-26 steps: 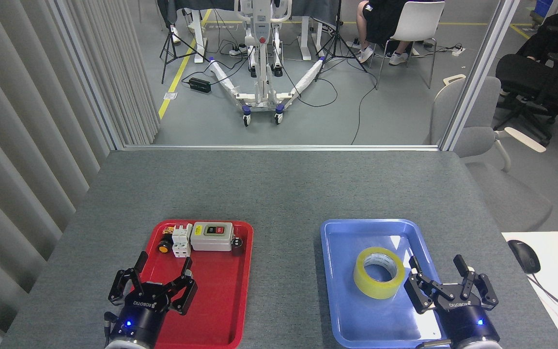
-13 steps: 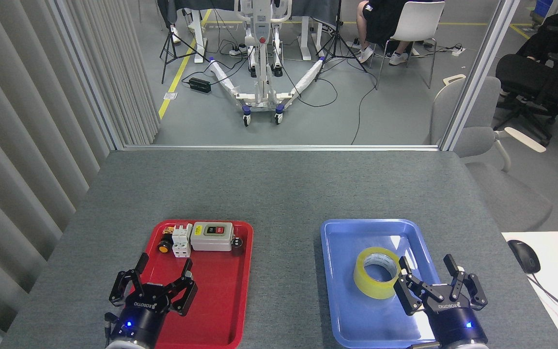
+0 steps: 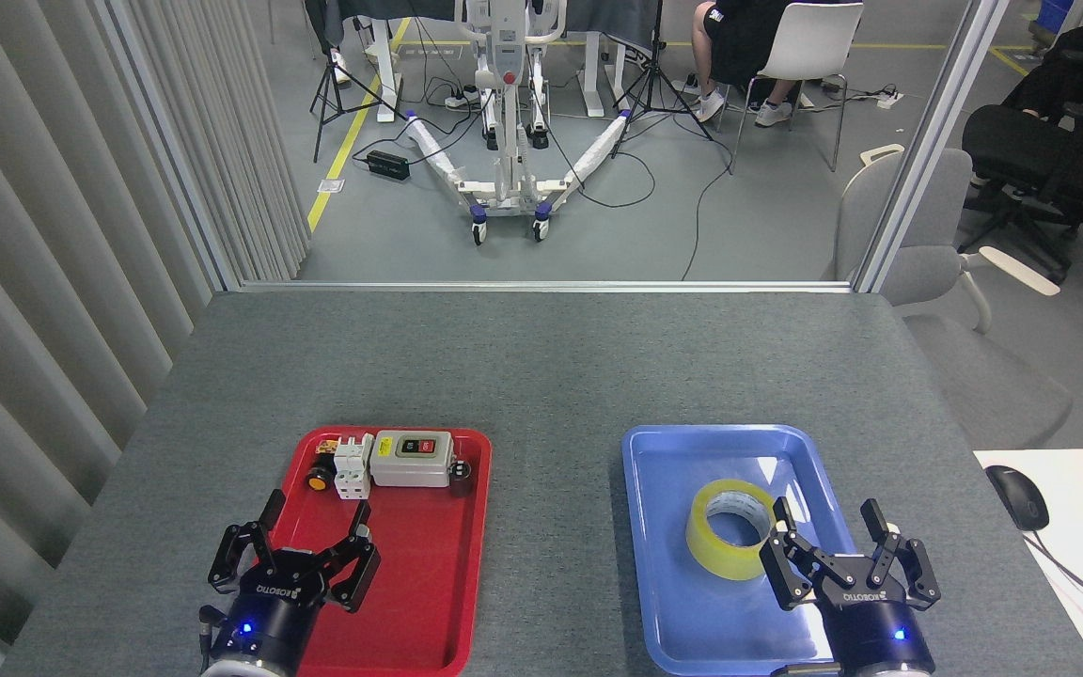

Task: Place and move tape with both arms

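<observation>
**Closing in on the tape, nothing lifted yet**

Sitting flat in the blue tray (image 3: pixel 640 451), hole facing up, around the tray's middle: the tape (image 3: pixel 731 529), a translucent yellow roll with a white core. Resting there untouched as far as can be seen; no finger wrapped around it or hooked through the hole.

Hovering just beside the roll on its near right: the right gripper (image 3: pixel 833 545), fingers spread apart, one fingertip (image 3: pixel 779 512) overlapping the roll's right edge in this view. Impossible to tell whether that finger touches the tape or merely stands above it. Nothing held between the fingers.

Poised over the near part of the red tray (image 3: pixel 471 564): the left gripper (image 3: pixel 302 536), fingers likewise splayed and empty. Well apart from the tape, with bare grey table (image 3: pixel 551 376) between the two trays. Lying at the red tray's far end, clear of the gripper: a grey switch box (image 3: pixel 413 458) and small white and yellow parts beside it.

Judging from all this: early stage, approach only. Left to do: centring on the roll, clamping, lifting it out of the blue tray, then probably passing or setting it down for the left arm and moving it on. Likely trouble spot: a wide roll lying flat, needing a grip across the rim or through the hole.
</observation>
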Tool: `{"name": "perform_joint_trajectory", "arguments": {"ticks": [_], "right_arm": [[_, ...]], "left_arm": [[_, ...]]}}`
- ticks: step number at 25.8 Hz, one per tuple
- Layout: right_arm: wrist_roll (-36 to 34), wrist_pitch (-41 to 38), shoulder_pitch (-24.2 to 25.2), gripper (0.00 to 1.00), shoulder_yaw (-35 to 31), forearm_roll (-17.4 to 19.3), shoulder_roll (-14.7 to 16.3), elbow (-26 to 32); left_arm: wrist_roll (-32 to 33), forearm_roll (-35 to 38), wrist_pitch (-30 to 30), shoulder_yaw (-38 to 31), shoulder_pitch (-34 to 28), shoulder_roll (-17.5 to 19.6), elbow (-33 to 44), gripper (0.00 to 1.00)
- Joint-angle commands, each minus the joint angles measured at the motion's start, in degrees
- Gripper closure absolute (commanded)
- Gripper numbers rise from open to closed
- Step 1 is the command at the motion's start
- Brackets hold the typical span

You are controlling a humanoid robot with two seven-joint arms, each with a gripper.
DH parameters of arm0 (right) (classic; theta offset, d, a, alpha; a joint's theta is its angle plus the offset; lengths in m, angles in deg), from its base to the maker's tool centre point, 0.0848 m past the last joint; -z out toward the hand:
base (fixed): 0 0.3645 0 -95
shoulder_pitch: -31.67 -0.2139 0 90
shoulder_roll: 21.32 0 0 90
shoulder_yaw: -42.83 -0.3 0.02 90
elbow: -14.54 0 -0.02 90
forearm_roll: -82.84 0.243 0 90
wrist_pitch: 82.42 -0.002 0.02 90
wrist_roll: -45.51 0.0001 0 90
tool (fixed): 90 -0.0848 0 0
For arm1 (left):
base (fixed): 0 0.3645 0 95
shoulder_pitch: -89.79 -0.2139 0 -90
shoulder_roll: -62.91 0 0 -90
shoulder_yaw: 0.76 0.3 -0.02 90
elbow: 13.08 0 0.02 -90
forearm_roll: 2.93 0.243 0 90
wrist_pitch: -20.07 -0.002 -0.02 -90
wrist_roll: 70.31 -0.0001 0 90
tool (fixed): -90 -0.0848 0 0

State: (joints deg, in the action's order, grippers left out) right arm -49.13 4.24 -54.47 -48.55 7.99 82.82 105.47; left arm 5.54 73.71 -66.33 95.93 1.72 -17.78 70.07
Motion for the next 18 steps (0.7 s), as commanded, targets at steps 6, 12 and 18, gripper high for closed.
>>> {"name": "perform_joint_trajectory", "arguments": {"ticks": [6,12,18], "right_arm": [[0.07,0.09,0.27,0.0,-0.29,-0.12,0.01,0.04],[-0.02,0.09,0.27,0.0,-0.2,-0.12,-0.08,0.04],[-0.02,0.09,0.27,0.0,-0.12,-0.03,-0.08,0.04]], "left_arm": [[0.0,0.0,0.44,-0.01,0.1,-0.08,0.25,0.0],[0.0,0.0,1.06,-0.01,0.1,0.01,0.34,0.0],[0.0,0.0,1.23,-0.01,0.18,0.09,0.43,0.0]]}}
